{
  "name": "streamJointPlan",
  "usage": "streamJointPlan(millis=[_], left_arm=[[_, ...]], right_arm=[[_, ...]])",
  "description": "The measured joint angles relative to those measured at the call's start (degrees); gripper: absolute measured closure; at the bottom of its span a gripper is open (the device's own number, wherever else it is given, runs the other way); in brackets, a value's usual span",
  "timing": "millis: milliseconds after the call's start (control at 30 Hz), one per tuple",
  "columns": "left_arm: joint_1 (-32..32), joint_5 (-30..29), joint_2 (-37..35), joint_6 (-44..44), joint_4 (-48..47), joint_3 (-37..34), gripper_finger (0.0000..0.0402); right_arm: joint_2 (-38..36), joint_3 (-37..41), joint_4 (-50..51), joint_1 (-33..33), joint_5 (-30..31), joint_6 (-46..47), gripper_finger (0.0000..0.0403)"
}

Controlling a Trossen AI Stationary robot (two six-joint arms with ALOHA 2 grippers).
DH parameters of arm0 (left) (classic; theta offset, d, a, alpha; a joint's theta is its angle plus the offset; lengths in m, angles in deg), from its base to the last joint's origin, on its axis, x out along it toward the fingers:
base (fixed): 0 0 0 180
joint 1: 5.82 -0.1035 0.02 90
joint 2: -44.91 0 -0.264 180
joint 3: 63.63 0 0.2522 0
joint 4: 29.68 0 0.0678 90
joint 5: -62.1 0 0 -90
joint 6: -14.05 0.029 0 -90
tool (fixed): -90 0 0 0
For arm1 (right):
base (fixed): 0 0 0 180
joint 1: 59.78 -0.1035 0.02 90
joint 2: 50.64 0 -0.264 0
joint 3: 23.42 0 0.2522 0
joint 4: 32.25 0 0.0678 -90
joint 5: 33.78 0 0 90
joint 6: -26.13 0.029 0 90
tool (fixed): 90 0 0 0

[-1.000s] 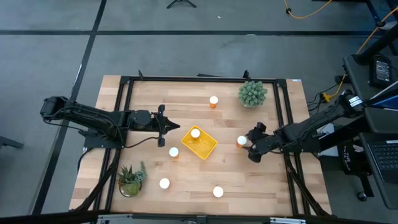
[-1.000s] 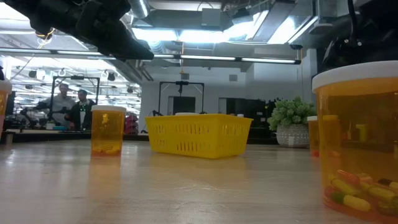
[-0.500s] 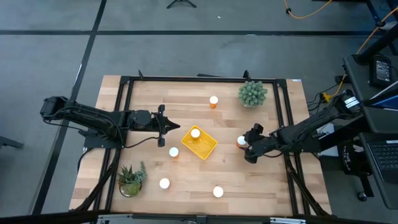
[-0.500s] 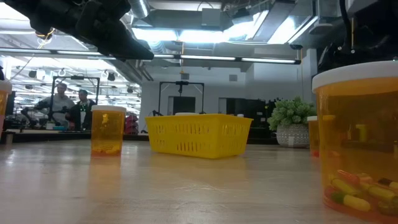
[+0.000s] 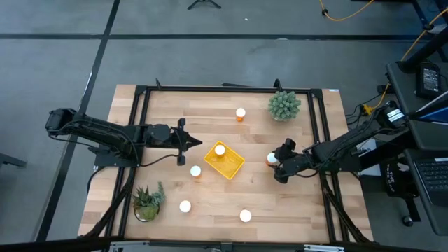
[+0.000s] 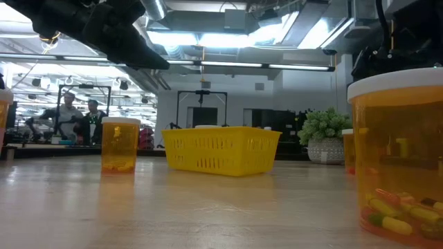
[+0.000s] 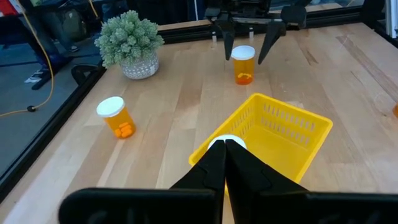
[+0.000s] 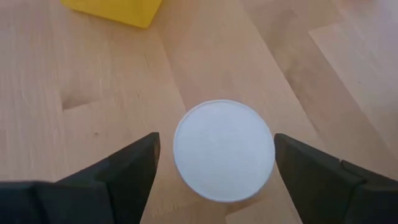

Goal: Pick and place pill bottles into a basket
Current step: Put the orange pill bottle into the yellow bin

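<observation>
The yellow basket (image 5: pixel 225 160) sits mid-table with one pill bottle (image 5: pixel 220 150) in it. My right gripper (image 5: pixel 278 162) is open, with one finger on each side of a white-capped orange bottle (image 8: pixel 224 149) standing on the table right of the basket; the fingers stand apart from it. More bottles stand at the far side (image 5: pixel 240 113), left of the basket (image 5: pixel 195 171) and near the front edge (image 5: pixel 185 206) (image 5: pixel 245 215). My left gripper (image 5: pixel 185 141) is shut and empty, held above the table just left of the basket (image 7: pixel 267 134).
A green potted plant (image 5: pixel 284 105) stands at the far right and another (image 5: pixel 148 201) at the near left. A black frame (image 5: pixel 143 98) runs along the table's edges. Bare wood lies between the basket and the right gripper. People show in the room beyond (image 6: pixel 76 117).
My right gripper has moved a little toward the table's left edge, so that its open fingers now stand on either side of the bottle right of the basket. The bottle has not moved.
</observation>
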Motion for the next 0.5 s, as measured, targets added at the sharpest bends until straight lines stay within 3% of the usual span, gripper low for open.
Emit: streamJointPlan(millis=[500], left_arm=[[0.02,0.02,0.00,0.00,0.01,0.00,0.0396]], right_arm=[[0.00,0.00,0.15,-0.01,-0.09,-0.13,0.0156]])
